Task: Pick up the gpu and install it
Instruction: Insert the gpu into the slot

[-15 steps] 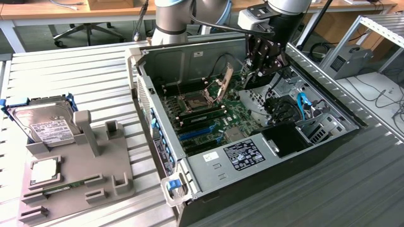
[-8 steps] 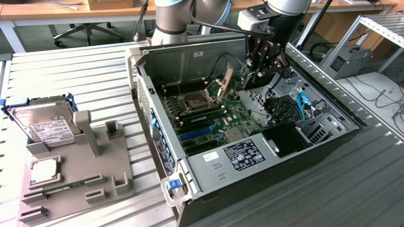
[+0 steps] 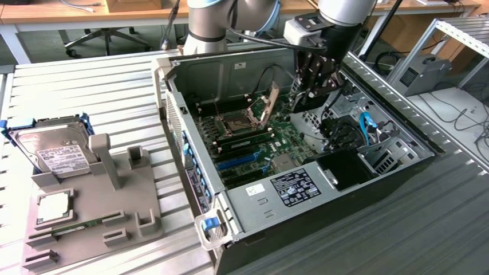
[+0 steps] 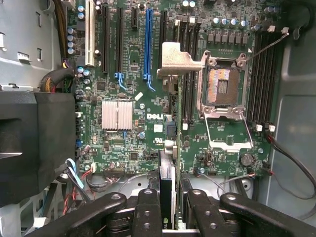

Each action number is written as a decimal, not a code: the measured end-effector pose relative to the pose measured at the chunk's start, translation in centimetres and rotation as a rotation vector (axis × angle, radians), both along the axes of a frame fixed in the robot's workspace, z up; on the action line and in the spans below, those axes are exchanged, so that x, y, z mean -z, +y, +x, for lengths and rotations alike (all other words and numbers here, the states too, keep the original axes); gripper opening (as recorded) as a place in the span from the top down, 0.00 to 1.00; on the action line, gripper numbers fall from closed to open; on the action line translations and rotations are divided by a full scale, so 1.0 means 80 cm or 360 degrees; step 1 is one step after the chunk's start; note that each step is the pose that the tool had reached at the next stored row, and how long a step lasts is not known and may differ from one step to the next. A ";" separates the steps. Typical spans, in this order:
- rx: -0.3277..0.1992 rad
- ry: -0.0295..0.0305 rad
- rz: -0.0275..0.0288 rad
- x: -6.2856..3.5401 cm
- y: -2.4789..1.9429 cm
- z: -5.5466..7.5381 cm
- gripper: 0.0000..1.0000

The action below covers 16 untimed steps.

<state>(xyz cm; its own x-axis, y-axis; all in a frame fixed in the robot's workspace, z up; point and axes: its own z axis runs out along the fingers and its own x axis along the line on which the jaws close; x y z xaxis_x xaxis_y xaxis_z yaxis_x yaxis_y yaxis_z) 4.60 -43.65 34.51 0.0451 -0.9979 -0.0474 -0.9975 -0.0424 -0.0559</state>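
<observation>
Wrist view: the claw [image 4: 168, 207] is clenched on the gpu [image 4: 167, 182], held edge-on between its black fingers [image 4: 148, 212] above the green motherboard [image 4: 128, 74]. In the exterior view the arm [image 3: 336, 17] reaches straight down into the open computer case [image 3: 382, 189], which lies on the desk [image 3: 77, 80].

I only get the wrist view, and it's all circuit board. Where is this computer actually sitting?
Observer: The computer case lies open on its side on a slatted metal table.
Operator: Anything beside it?
Observer: A grey holder at the exterior view's left, with a hard drive in it.
Operator: What carries this camera?
Observer: A grey arm reaches down into the case, its pincer above the motherboard.
</observation>
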 end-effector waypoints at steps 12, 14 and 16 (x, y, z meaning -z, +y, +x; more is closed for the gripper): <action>0.0000 0.00000 -0.00002 0.014 -0.0005 -0.004 0.74; 0.0000 0.00000 -0.00001 0.015 -0.0005 -0.004 0.74; 0.0000 0.00000 -0.00001 0.016 -0.0005 -0.004 0.74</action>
<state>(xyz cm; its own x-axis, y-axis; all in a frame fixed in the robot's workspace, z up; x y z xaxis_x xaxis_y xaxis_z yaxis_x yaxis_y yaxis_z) 4.25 -43.69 33.26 0.0451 -0.9979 -0.0473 -0.9975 -0.0424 -0.0559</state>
